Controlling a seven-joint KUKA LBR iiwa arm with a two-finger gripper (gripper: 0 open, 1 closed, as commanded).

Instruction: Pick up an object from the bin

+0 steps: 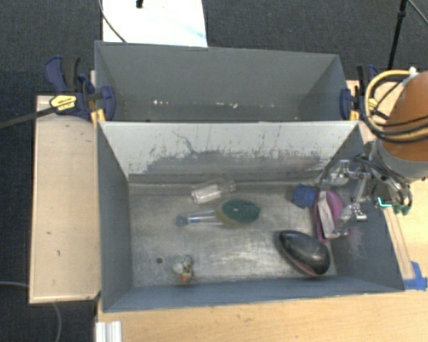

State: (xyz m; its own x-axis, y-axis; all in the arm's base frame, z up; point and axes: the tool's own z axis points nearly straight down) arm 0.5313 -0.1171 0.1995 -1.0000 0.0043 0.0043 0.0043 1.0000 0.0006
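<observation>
While hanging by the right wall of the bin (200,155), the claw (335,211) is open over a pink-purple thing (333,209)
Its jaws are sitting well apart beside it, just above the dark shiny scoop (304,252), near a blue lump (304,195). I'm guessing the grab is underway; next it's needing to close before a straight lift clear of the wall.

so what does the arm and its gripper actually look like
The wrist wears a rounded orange-brown cover, with yellow and black cables looped across it. Below it sits a silver-grey metal gripper built of brackets and rods, with a small teal mark near its base.
</observation>
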